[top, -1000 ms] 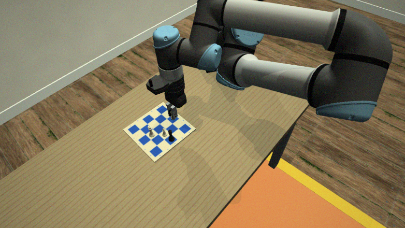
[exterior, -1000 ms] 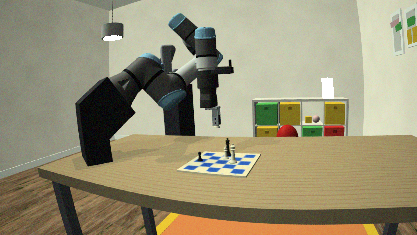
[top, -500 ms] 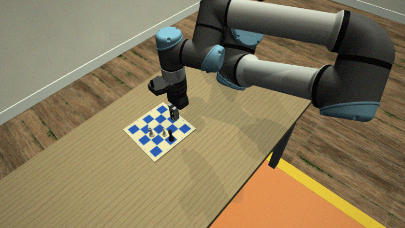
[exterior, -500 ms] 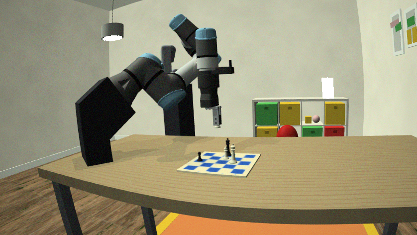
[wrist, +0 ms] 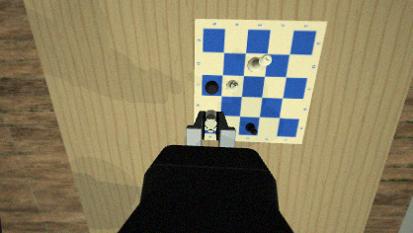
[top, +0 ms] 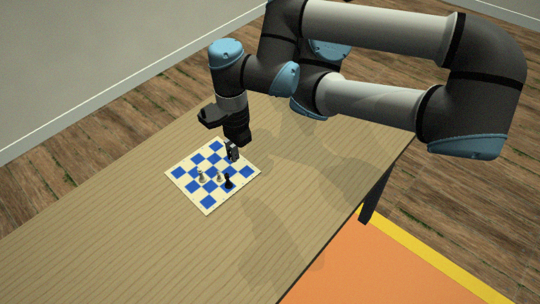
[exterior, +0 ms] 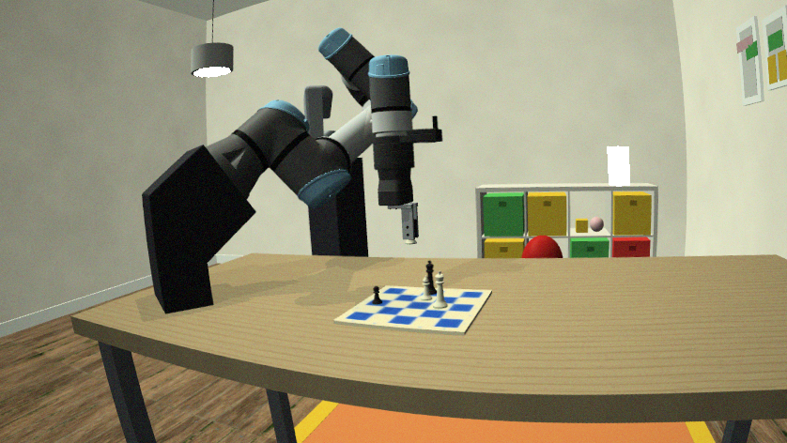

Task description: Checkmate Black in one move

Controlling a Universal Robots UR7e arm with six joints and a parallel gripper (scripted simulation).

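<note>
A blue-and-cream chessboard (top: 207,202) (exterior: 408,327) (wrist: 303,43) lies on the wooden table. My gripper (top: 233,156) (exterior: 408,232) (wrist: 210,119) is shut on a small white piece (exterior: 408,240) (wrist: 210,121) and holds it high over one edge of the board. On the board stand a tall white piece (top: 201,175) (exterior: 439,289) (wrist: 259,62), a smaller white piece (top: 218,176) (exterior: 425,287) (wrist: 232,85), a black king (top: 227,181) (exterior: 429,276) (wrist: 211,87) and a black pawn (exterior: 377,295) (wrist: 251,128). In the top view the gripper hides the black pawn.
The arm's dark base block (exterior: 187,231) stands on the table to the left of the board. A shelf (exterior: 567,220) with coloured boxes stands far behind the table. An orange floor mat (top: 377,264) lies beside the table.
</note>
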